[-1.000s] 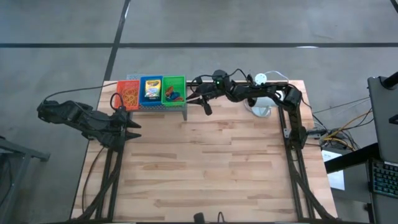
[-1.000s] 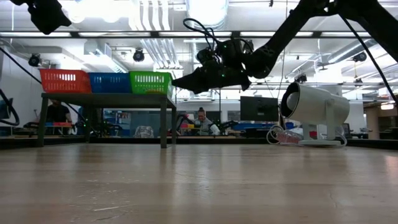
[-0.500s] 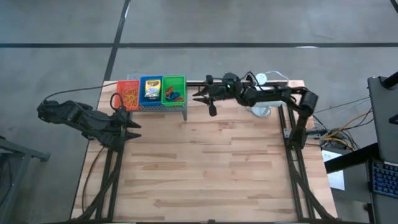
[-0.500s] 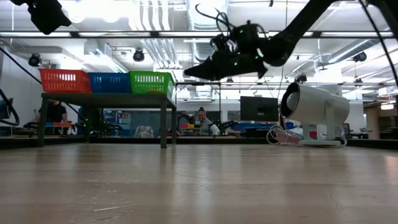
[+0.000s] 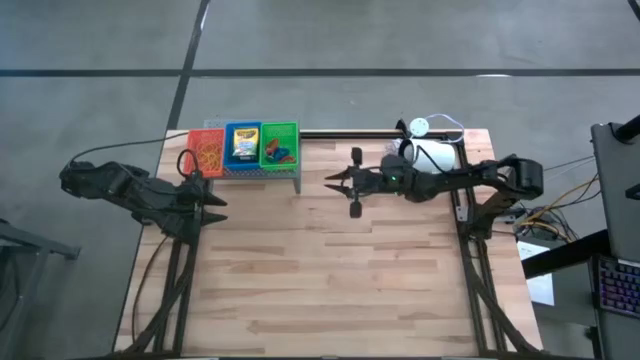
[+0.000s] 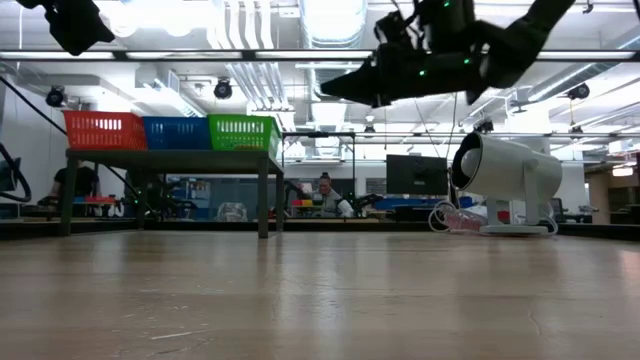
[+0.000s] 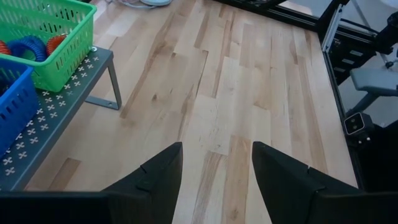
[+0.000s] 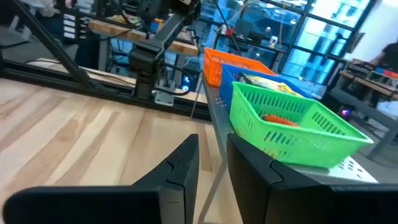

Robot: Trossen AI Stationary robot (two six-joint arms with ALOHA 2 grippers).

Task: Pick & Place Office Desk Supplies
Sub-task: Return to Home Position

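Three small baskets stand side by side on the grey perforated rack (image 5: 262,172) at the table's far left. The red basket (image 5: 208,151) holds orange rubber bands. A crayon box lies in the blue basket (image 5: 243,144). Red and blue loops lie in the green basket (image 5: 280,146) (image 8: 292,127). My right gripper (image 5: 332,181) (image 8: 212,165) hangs in the air right of the rack, pointing level toward it, its fingers a narrow gap apart with nothing between them. My left gripper (image 5: 216,205) (image 7: 216,165) waits open near the rack's left end.
A white cylindrical device (image 5: 432,156) (image 6: 505,180) with cables lies at the table's far right, just behind my right arm. Bare wooden tabletop (image 5: 330,270) spreads across the middle and near side. A person (image 6: 325,195) sits in the room beyond the table.
My right gripper has drawn back from beside the green basket, going toward the table's right and near edges and rising a little. It has tipped up from a slight downward slant to level. The baskets and their contents have stayed put.
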